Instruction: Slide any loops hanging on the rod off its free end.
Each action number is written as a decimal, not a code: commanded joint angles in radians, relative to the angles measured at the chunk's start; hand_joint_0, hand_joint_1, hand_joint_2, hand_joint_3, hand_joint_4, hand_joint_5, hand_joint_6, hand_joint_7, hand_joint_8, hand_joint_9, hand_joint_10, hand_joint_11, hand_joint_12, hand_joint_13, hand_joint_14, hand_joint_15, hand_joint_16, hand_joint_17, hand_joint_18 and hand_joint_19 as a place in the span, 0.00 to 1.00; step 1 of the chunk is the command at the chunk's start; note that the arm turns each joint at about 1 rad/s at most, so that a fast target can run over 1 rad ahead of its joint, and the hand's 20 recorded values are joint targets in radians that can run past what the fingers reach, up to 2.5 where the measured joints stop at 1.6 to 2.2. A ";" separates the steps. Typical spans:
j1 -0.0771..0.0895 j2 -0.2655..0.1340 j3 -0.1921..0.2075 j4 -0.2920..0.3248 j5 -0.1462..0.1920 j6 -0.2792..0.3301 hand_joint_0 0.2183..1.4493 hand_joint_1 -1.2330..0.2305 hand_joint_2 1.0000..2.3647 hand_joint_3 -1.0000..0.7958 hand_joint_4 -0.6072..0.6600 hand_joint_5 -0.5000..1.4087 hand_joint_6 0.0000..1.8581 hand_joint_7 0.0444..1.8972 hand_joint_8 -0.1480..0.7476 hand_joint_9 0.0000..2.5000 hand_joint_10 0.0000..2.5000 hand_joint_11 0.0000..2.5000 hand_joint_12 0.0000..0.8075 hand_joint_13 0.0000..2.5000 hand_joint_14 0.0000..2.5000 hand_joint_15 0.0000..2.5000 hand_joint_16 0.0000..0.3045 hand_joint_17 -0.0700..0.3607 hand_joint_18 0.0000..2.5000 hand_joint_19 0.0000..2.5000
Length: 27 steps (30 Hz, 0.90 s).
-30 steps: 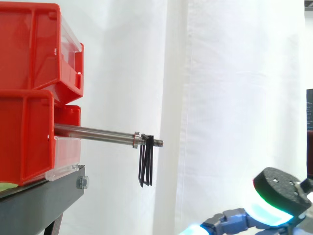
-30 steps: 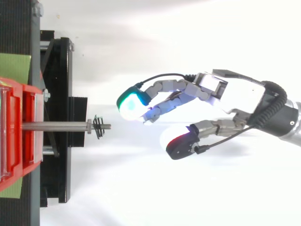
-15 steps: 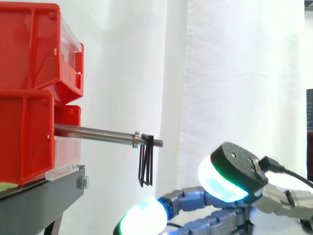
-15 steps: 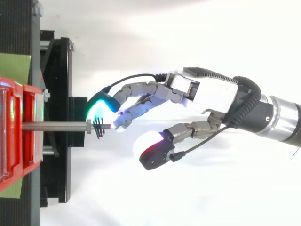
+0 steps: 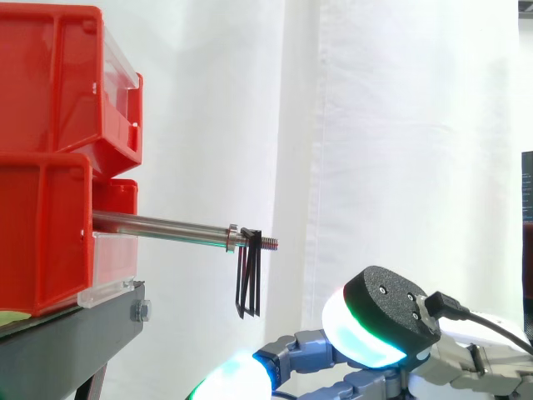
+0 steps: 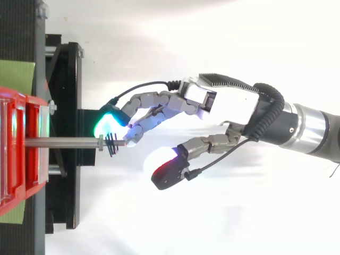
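Reaches in with hand, nearer than a moment ago. Puts fingertips beside rod tip from above, yet sits below it from the side. Keeps fingers loosely spread, gripping nothing. Leaves loops hanging at free end, untouched. Likely needs lifting first.

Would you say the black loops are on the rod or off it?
On: the loops hang from the rod near its threaded free end.
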 commanded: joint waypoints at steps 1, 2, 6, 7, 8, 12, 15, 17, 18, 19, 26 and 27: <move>-0.002 -0.029 0.024 0.008 -0.010 -0.002 0.25 0.47 0.00 0.32 0.63 0.17 0.27 0.37 0.44 0.33 0.00 0.03 0.33 0.37 0.00 0.13 0.13 0.37 0.31 0.23; -0.005 -0.040 0.034 0.011 -0.012 0.000 0.25 0.47 0.00 0.31 0.63 0.17 0.27 0.38 0.44 0.33 0.00 0.03 0.33 0.37 0.00 0.13 0.13 0.37 0.31 0.24; -0.014 -0.082 0.072 0.030 -0.045 0.018 0.26 0.46 0.00 0.32 0.65 0.18 0.27 0.42 0.44 0.33 0.00 0.03 0.33 0.37 0.00 0.14 0.13 0.38 0.31 0.24; -0.016 -0.082 0.077 0.030 -0.067 0.021 0.26 0.45 0.00 0.33 0.65 0.18 0.27 0.44 0.44 0.33 0.00 0.03 0.32 0.37 0.00 0.14 0.13 0.38 0.31 0.24; -0.016 -0.082 0.080 0.028 -0.068 0.023 0.27 0.44 0.00 0.33 0.66 0.18 0.27 0.45 0.44 0.33 0.00 0.03 0.33 0.37 0.00 0.14 0.13 0.37 0.31 0.25; -0.022 -0.082 0.107 0.017 -0.085 0.019 0.27 0.43 0.01 0.33 0.66 0.19 0.27 0.47 0.45 0.33 0.00 0.04 0.33 0.37 0.01 0.14 0.13 0.37 0.31 0.25; -0.023 -0.082 0.127 0.016 -0.091 0.013 0.27 0.42 0.01 0.34 0.66 0.19 0.27 0.48 0.44 0.33 0.00 0.04 0.33 0.37 0.01 0.15 0.13 0.37 0.32 0.25; -0.029 -0.082 0.133 0.017 -0.091 0.004 0.27 0.42 0.01 0.34 0.65 0.19 0.27 0.48 0.44 0.33 0.00 0.04 0.32 0.37 0.01 0.15 0.13 0.37 0.32 0.25; -0.031 -0.082 0.133 0.019 -0.091 0.003 0.28 0.42 0.01 0.34 0.65 0.19 0.27 0.48 0.44 0.33 0.00 0.04 0.32 0.37 0.01 0.15 0.13 0.37 0.32 0.25; -0.032 -0.082 0.133 0.020 -0.093 0.003 0.28 0.42 0.01 0.34 0.65 0.19 0.27 0.49 0.45 0.33 0.00 0.04 0.32 0.37 0.01 0.15 0.13 0.37 0.32 0.25; -0.046 -0.082 0.141 0.016 -0.122 0.006 0.29 0.41 0.01 0.36 0.65 0.19 0.27 0.50 0.44 0.34 0.00 0.05 0.32 0.38 0.01 0.15 0.13 0.37 0.32 0.25; -0.048 -0.082 0.143 0.016 -0.127 0.006 0.29 0.41 0.01 0.36 0.65 0.19 0.27 0.50 0.44 0.34 0.00 0.05 0.32 0.38 0.01 0.15 0.13 0.37 0.32 0.25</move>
